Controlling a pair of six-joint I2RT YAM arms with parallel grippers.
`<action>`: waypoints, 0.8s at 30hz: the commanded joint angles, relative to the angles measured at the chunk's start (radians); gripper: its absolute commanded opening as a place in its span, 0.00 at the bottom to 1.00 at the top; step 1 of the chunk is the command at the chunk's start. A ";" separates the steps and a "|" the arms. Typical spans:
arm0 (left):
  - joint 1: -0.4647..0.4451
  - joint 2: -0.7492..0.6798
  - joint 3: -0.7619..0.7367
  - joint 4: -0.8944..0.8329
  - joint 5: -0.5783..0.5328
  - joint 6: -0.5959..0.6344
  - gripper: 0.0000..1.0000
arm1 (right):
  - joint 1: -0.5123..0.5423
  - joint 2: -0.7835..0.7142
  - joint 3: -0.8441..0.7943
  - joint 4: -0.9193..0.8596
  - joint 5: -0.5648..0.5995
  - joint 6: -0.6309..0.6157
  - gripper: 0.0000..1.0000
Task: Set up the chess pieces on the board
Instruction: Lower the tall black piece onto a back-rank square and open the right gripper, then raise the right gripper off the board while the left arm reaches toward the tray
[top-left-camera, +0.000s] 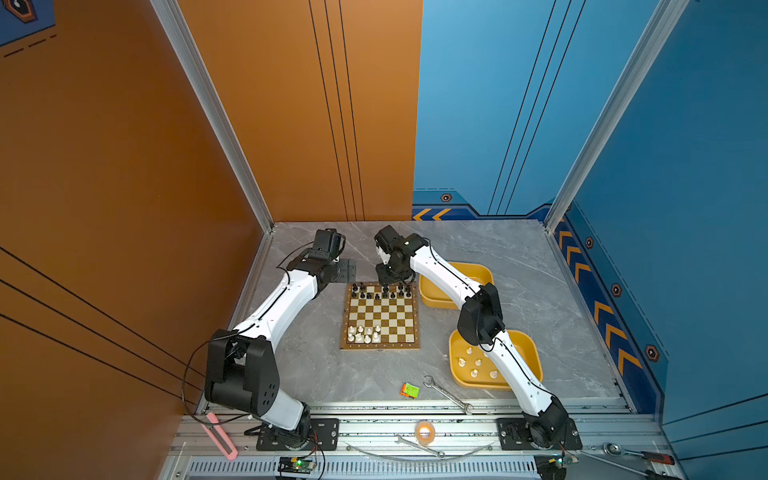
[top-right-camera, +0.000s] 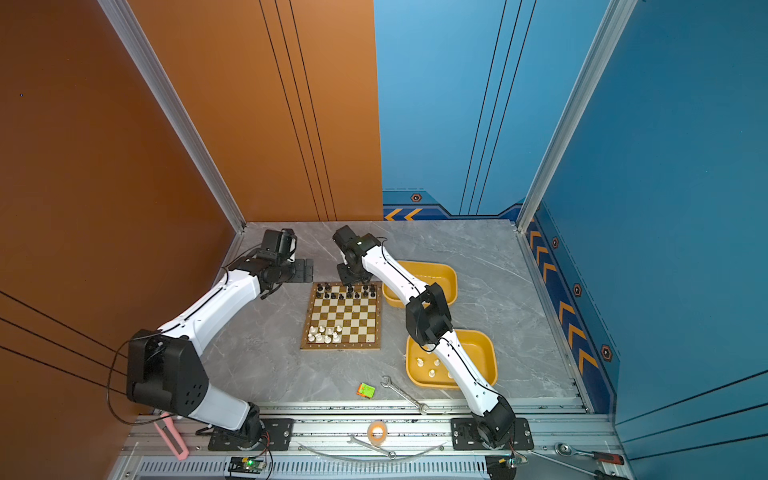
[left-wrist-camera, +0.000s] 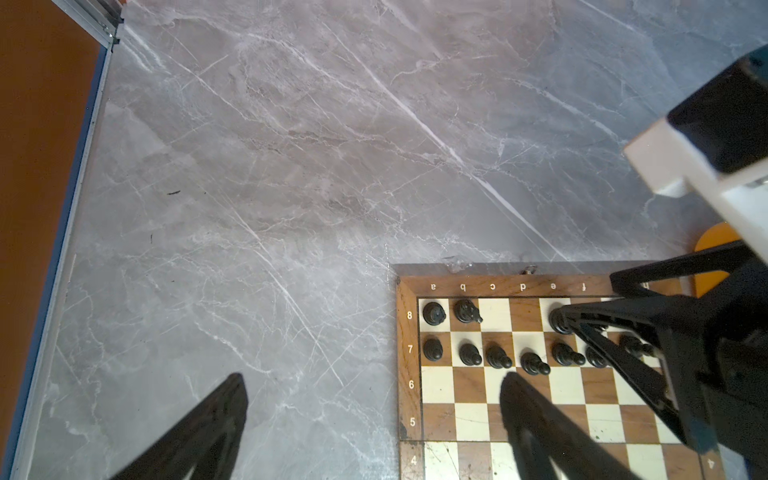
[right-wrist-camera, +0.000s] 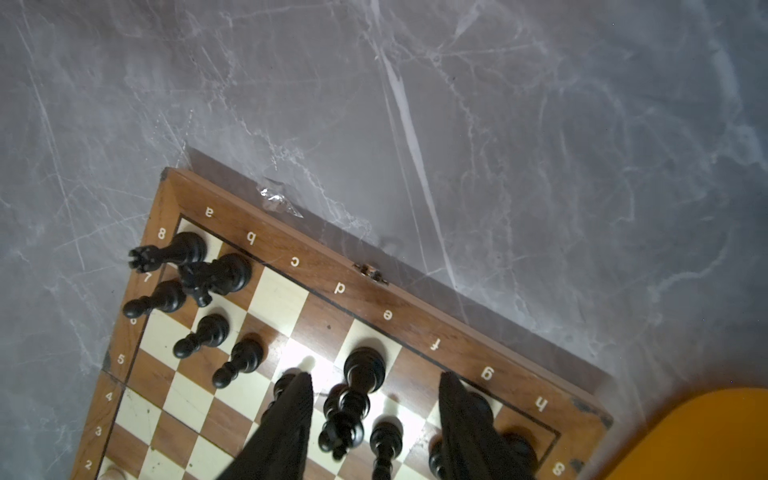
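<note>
The right gripper (right-wrist-camera: 376, 376) hangs over the far edge of the board (right-wrist-camera: 332, 286). Its two fingers are spread either side of a tall black piece (right-wrist-camera: 365, 368) standing on e8, with a gap on both sides, so nothing is pinched. The left gripper (left-wrist-camera: 372, 384) is spread wide and bare, one finger over the marble and one over the board; in a top view it sits at the board's upper left (top-left-camera: 347, 270).

At least ten black pieces show in the left wrist view, in the board's two far rows. They include a rook (right-wrist-camera: 174, 251) on a8, a knight (right-wrist-camera: 220, 272) on b8 and black pawns (left-wrist-camera: 469, 353) along row 7; the right gripper hides others. About eight white pieces (top-left-camera: 367, 339) cluster at the board's lower left. Right of the board lie two yellow trays, a far tray (top-left-camera: 478, 277) and a near tray (top-left-camera: 519, 353) where at least five spare white pieces (top-left-camera: 473, 373) stand beside the arm.

Along the lower edge are two wrenches (top-left-camera: 448, 395) (top-left-camera: 417, 446), one green-and-orange block (top-left-camera: 410, 390), one tape roll (top-left-camera: 424, 432) and one pink cutter (top-left-camera: 220, 436).

The tabletop (top-left-camera: 311, 365) is grey veined marble, framed in aluminium. The walls are orange at left and blue with orange chevrons at right.
</note>
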 joint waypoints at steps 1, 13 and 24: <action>0.004 0.014 0.045 -0.009 0.017 0.000 0.96 | 0.001 -0.068 0.041 0.034 -0.015 -0.013 0.58; -0.089 0.077 0.167 -0.004 -0.007 0.054 0.96 | -0.117 -0.276 0.020 0.077 0.053 0.000 0.93; -0.418 0.395 0.520 -0.099 -0.094 0.131 0.96 | -0.317 -0.800 -0.620 0.038 0.308 0.004 1.00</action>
